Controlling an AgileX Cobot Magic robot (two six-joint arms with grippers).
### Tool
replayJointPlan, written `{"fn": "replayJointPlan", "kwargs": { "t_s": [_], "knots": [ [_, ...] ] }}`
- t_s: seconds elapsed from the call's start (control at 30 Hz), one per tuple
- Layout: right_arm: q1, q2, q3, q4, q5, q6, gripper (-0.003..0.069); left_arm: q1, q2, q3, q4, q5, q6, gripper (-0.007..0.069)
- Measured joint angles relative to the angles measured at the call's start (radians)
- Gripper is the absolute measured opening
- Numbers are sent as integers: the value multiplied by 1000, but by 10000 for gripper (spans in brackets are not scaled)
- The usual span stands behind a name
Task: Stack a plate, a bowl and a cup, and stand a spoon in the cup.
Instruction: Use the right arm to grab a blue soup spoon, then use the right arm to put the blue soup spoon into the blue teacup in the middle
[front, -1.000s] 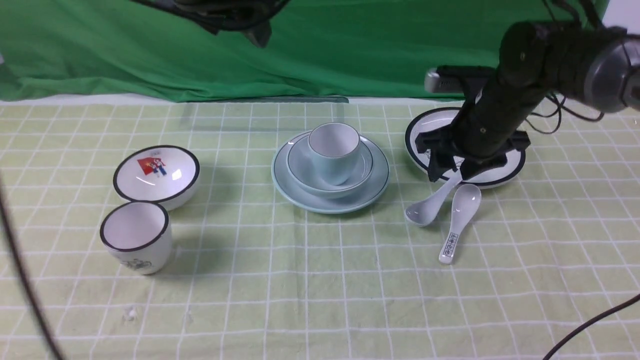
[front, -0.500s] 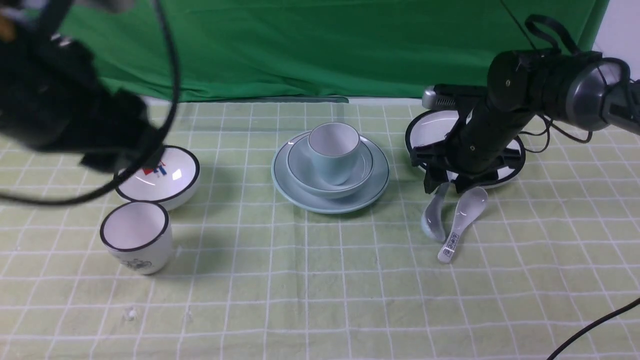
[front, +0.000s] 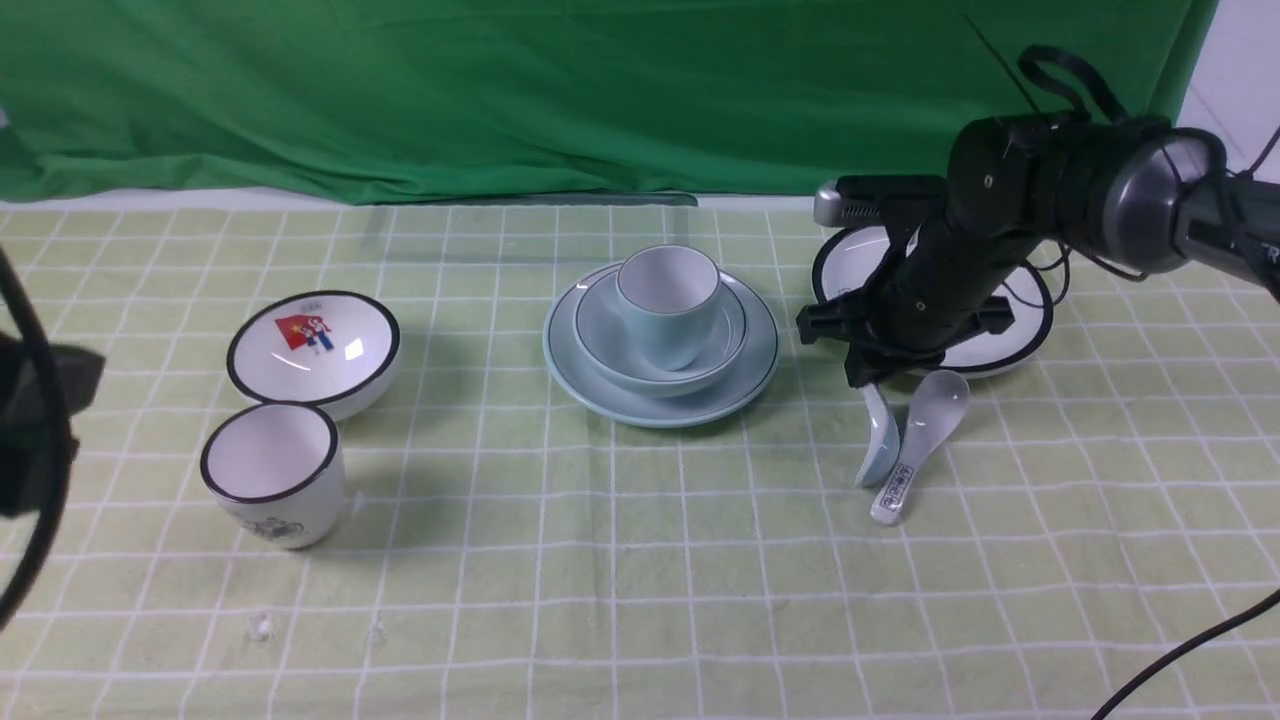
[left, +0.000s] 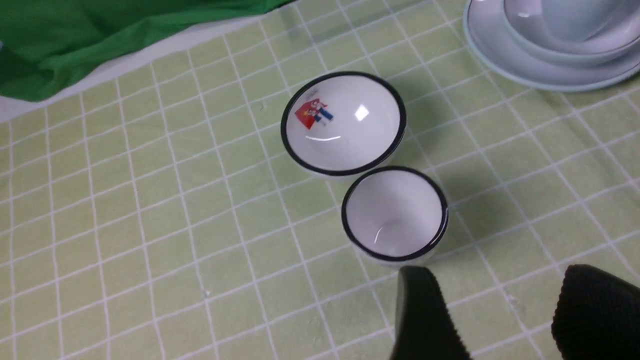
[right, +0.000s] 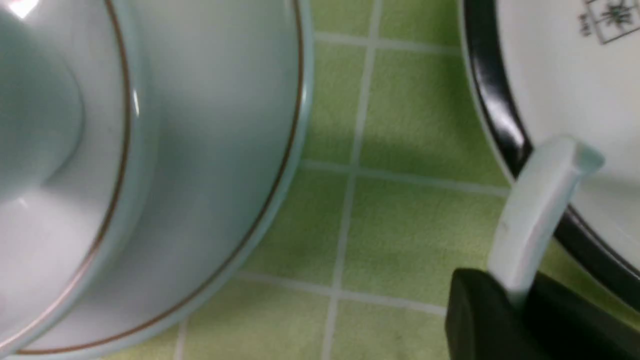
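Beside the black-rimmed plate (front: 1000, 352), the right arm (front: 1000, 200) slopes down, right gripper (front: 872, 378) clamping the spoon (front: 878, 440) handle.

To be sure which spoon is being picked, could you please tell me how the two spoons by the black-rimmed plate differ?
The plain spoon has no markings; the printed spoon bears dark marks on its handle. The plain spoon hangs nearly upright, bowl down, its handle clamped in the right gripper; the printed spoon lies flat on the cloth, free of the gripper. Both are glossy ceramic soup spoons of similar size.
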Motion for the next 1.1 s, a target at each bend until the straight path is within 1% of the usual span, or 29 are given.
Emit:
{"fn": "replayJointPlan", "kwargs": {
  "t_s": [0.1,0.2,0.3,0.33,0.37,0.4,0.43,0.47,0.5,0.53,0.6,0.77,0.87,0.93,1.03,1.07,1.1],
  "knots": [
    [0,-7,1,2,4,-37,74,0,-26,54,28,-3,0,311],
    [3,-47,5,4,-14,-76,74,0,-50,115,56,-43,-15,281],
    [15,-113,6,23,-94,-134,74,0,-79,175,80,-144,-55,213],
    [32,-151,6,41,-165,-169,74,0,-94,215,87,-215,-79,161],
    [38,-156,6,46,-188,-174,74,0,-96,221,87,-227,-83,153],
    [63,-189,6,58,-273,-210,74,0,-107,272,90,-314,-110,83],
    [81,-200,5,60,-326,-234,74,0,-110,297,90,-373,-126,48],
    [90,-203,5,63,-352,-243,74,0,-110,309,90,-383,-131,39],
    [122,-207,5,67,-442,-268,74,0,-112,342,90,-435,-144,-3],
    [144,-204,5,68,-503,-288,74,0,-112,357,89,-454,-149,-20],
    [184,-182,5,69,-618,-326,74,0,-112,370,86,-471,-154,-34],
    [237,-89,5,71,-820,-387,74,0,-113,370,83,-525,-156,-37],
    [240,-59,5,71,-848,-423,76,0,-113,370,83,-532,-157,-36],
    [239,-40,5,71,-847,-448,96,0,-113,370,83,-532,-157,-36],
    [239,-37,6,71,-804,-477,213,0,-113,370,83,-548,-157,-36],
    [239,-38,6,71,-801,-480,221,0,-113,370,83,-549,-157,-36],
    [239,-47,6,71,-758,-524,279,0,-113,370,84,-559,-157,-36]
  ]
}}
